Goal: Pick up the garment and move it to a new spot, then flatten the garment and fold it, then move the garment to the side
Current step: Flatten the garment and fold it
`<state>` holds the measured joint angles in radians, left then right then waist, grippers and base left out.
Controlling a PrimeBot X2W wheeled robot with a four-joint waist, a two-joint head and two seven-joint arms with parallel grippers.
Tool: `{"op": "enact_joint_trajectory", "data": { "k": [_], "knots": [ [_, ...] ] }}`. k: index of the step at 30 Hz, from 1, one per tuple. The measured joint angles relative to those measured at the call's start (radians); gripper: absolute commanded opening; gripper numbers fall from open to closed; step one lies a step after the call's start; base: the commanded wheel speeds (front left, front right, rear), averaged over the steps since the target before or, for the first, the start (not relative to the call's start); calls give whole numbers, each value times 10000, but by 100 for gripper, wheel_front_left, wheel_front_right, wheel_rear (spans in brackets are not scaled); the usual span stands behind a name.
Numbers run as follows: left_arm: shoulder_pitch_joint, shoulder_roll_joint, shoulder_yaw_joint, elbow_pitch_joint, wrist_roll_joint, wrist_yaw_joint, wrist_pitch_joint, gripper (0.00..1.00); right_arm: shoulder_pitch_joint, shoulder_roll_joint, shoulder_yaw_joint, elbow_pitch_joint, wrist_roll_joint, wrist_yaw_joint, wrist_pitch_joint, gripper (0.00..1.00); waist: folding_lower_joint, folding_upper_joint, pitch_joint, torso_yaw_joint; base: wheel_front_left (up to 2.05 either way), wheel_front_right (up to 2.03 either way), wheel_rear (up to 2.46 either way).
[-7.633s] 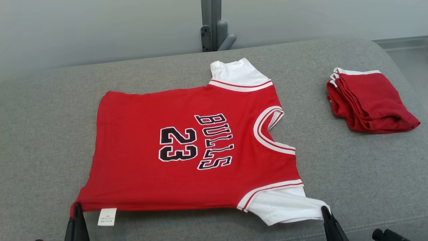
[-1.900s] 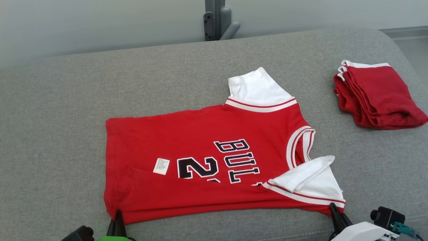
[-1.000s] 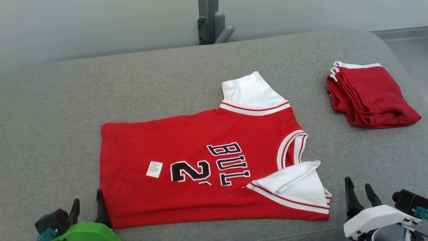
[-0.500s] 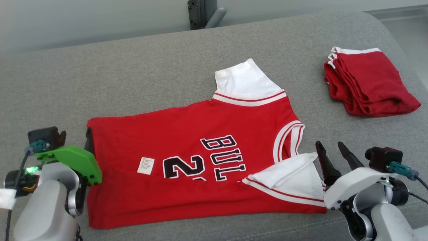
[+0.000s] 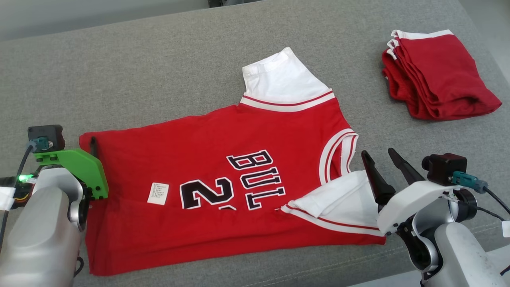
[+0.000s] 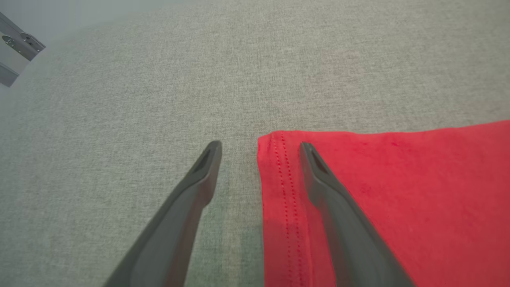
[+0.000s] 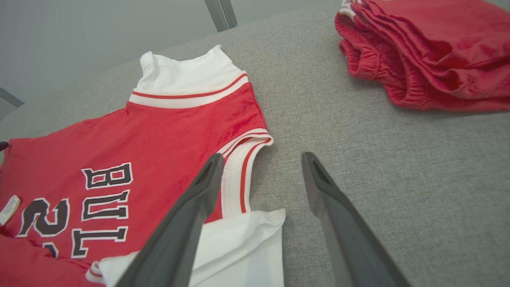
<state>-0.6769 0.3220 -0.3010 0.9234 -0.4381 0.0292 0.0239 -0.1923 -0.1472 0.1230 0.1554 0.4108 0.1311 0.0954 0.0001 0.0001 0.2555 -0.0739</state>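
Jersey point(image 5: 199, 143) lies at frame centre on the grey surface point(image 5: 119, 71), with its lower edge folded up. Left end effector point(image 6: 259, 144) is spread, straddling the hem at centre left. Right end effector point(image 5: 378, 152) is spread beside the folded white sleeve point(image 5: 342, 199). 1 folded red stack point(image 5: 438, 75) lies at upper right, well apart.

Open cushion point(image 5: 159, 71) surrounds the jersey point(image 5: 223, 135) on every side, while folded red shorts point(image 5: 442, 75) block the far right.
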Motion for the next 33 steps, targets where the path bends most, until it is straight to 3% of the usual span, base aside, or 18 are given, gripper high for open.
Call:
{"op": "enact_joint_trajectory", "data": {
  "k": [7,10,11,13,14,15,16,17,18,19,26,33],
  "knots": [
    [-519,-6,-236,798,144,-113,-77,99,-267,-119,217,10,94,0,15,100,1,0,190,-59,0,0,0],
    [-747,-46,-301,1126,161,-157,-86,79,-408,-201,318,25,134,0,63,100,0,0,277,-83,0,0,0],
    [-824,-58,-334,1223,169,-205,-86,58,-466,-228,351,27,161,0,90,100,0,0,305,-92,0,0,0],
    [-962,-90,-414,1429,173,-293,-77,40,-581,-297,445,42,176,0,119,100,0,0,356,-108,0,0,0],
    [-1099,-153,-483,1569,182,-359,-90,26,-714,-391,514,44,186,0,188,100,0,0,397,-116,0,0,0],
    [-1168,-186,-537,1638,188,-439,-86,18,-792,-456,566,48,186,0,236,100,0,0,415,-116,0,0,0],
    [-1230,-215,-568,1712,190,-502,-77,18,-875,-510,598,42,186,0,280,100,0,0,429,-113,0,0,0],
    [-1279,-245,-589,1783,190,-556,-79,9,-965,-566,621,40,184,0,328,100,0,0,439,-103,0,0,0],
    [-1329,-270,-614,1841,190,-564,-86,9,-1079,-625,637,36,171,0,368,100,0,0,450,-91,0,0,0],
    [-1369,-288,-635,1885,190,-593,-138,0,-1209,-677,650,35,163,0,441,100,0,0,458,-78,0,0,0],
    [-1550,-512,-621,1906,132,-675,-1081,0,-2569,-1080,763,397,-42,0,840,100,0,0,523,191,0,0,0],
    [-1564,-842,-617,1373,71,-729,-2266,0,-4526,-1344,755,1758,-176,0,1544,100,0,0,675,792,0,0,0]
  ]
}}
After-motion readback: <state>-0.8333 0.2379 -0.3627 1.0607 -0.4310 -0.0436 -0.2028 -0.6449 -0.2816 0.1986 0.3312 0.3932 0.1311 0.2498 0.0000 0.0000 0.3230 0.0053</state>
